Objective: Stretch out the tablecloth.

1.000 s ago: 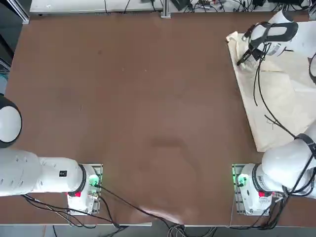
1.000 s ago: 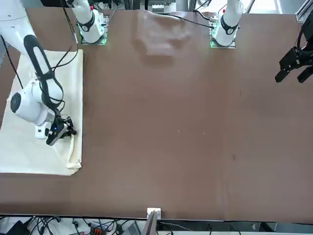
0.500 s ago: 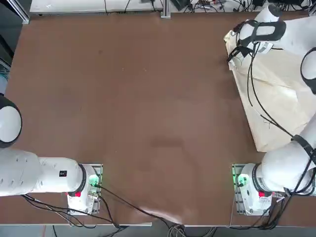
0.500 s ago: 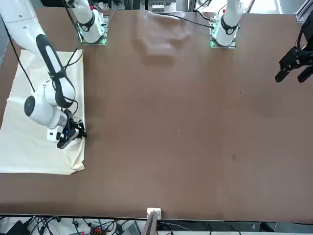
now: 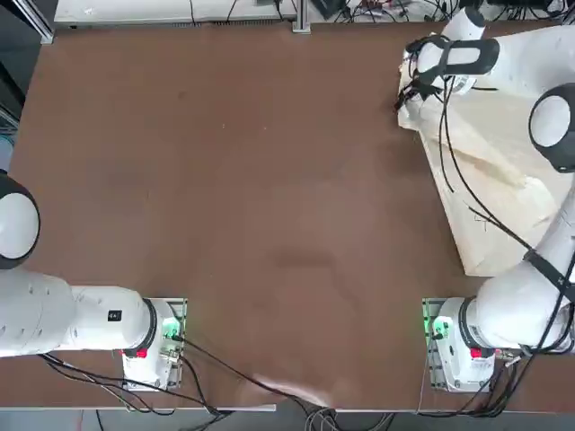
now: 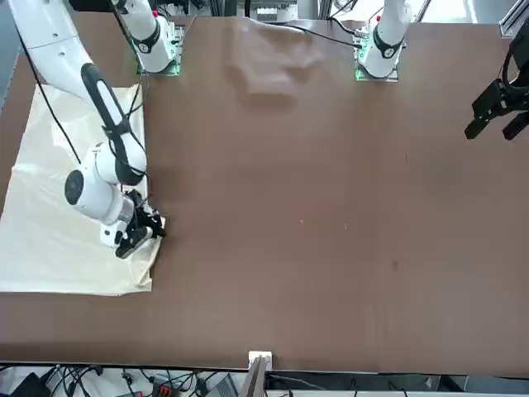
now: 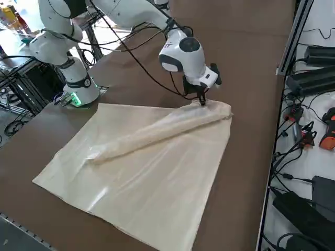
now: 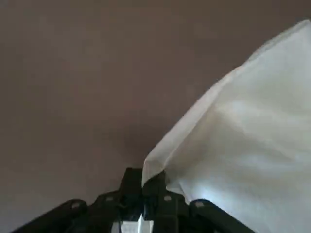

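- right wrist view: the jaws of the black two-finger right gripper are closed on a pinched corner of the thin, cream-beige fabric tablecloth. the cloth spreads away from the fingertips on one side only; the bare brown worktop lies on the other.
- top view: the tablecloth lies at the robot's right, partly beneath the white jointed right arm. the jaws are at its far left corner. from them the fabric extends rightward and back toward the arm bases; open worktop lies to the left. the right arm is the nearer arm.
- front view: the cloth hangs together as one sheet, its far edge nearly straight and its held corner pulled out toward the robot's left.
- right side view: a long, raised fabric ridge runs diagonally from the jaws across the sheet toward the robot's right and the bases. the remainder appears mostly flat.
- next step (judgement): maintain the grip and draw the corner leftward, away from the body of the cloth, so that the ridge opens out. caution: excessive pull may drag the whole sheet; premature release may leave the ridge standing.
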Controlling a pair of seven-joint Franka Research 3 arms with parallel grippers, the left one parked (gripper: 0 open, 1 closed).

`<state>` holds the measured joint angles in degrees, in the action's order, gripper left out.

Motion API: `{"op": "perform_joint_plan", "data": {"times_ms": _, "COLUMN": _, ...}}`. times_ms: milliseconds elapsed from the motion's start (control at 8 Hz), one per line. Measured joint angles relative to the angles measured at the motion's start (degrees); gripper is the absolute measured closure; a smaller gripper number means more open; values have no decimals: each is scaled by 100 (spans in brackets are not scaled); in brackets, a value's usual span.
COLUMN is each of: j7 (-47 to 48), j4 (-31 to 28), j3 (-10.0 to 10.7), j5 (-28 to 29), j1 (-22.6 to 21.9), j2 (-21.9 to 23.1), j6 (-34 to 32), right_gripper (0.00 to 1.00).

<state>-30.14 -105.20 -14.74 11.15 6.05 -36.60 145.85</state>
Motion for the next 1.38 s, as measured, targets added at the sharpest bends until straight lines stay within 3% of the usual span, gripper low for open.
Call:
{"op": "perform_joint_plan", "data": {"times_ms": 375, "j7": 1017, "j4": 752, "j3": 2, "j5": 6, "j1": -171, "j2": -526, "j6": 0, "right_gripper": 98}}
{"op": "perform_joint_plan", "data": {"times_ms": 750, "j7": 1924, "j4": 1286, "j3": 2, "j5": 12, "j1": -249, "j2": -745, "j6": -2, "right_gripper": 98}}
{"op": "perform_joint_plan", "data": {"times_ms": 1375, "j7": 3276, "j4": 1755, "j3": 5, "j5": 264, "j1": -271, "j2": -1091, "j6": -16, "right_gripper": 98}}
